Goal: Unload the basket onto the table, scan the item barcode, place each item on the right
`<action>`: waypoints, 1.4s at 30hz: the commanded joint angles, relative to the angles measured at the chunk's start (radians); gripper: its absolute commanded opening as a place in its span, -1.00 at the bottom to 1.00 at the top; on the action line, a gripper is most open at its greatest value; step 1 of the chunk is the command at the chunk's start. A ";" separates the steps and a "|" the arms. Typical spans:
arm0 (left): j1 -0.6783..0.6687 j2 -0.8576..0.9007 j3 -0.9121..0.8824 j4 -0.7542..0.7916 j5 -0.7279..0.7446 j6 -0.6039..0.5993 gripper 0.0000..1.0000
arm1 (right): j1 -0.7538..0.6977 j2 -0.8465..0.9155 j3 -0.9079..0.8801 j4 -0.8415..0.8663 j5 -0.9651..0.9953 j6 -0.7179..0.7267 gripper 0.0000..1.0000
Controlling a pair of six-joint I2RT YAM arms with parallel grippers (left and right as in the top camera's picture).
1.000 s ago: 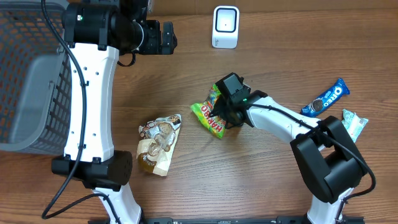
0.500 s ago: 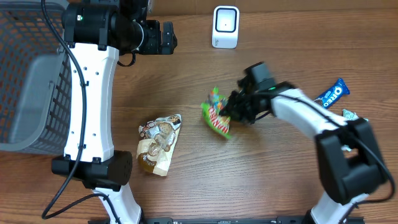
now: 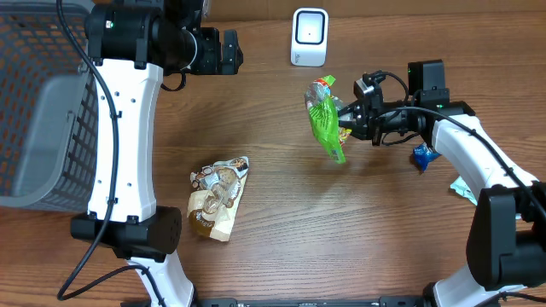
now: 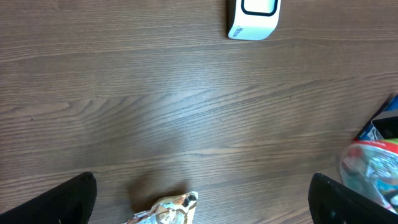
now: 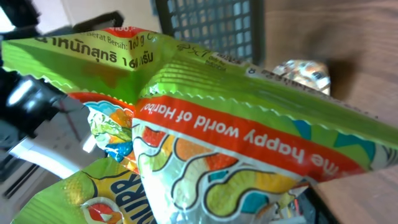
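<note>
Overhead: R gripper [image 3: 351, 115] is clamped on the bag [image 3: 326, 115], which looks lifted off the desk [image 3: 281, 247], near the scanner [image 3: 309, 37] at the far edge, mid. L gripper [image 3: 229, 51] has its jaws wide apart, empty, far-left. Barcode can't be seen. Best bet: turn the wrist so the bag's back faces the scanner window, approach slowly, hold steady w/o crumpling the film.

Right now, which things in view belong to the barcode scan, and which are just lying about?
In the job:
- green gummy bag, held in the right gripper
- white scanner, at the table's far edge

Lying about:
- brown snack packet, flat on the table
- blue packet, partly hidden behind the right arm
- grey basket, at the left
</note>
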 commanded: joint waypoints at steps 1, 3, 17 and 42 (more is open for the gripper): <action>0.002 -0.009 0.008 0.002 -0.005 0.008 1.00 | -0.006 -0.023 0.009 0.009 -0.110 -0.024 -0.93; 0.002 -0.009 0.008 0.002 -0.005 0.008 0.99 | -0.006 -0.023 0.009 0.008 -0.110 -0.048 -0.93; 0.002 -0.009 0.008 0.002 -0.005 0.008 1.00 | -0.004 -0.025 0.009 -0.199 -0.111 -0.523 -0.93; 0.002 -0.009 0.008 0.002 -0.005 0.008 1.00 | 0.401 -0.031 0.107 -0.692 1.939 -0.156 -0.93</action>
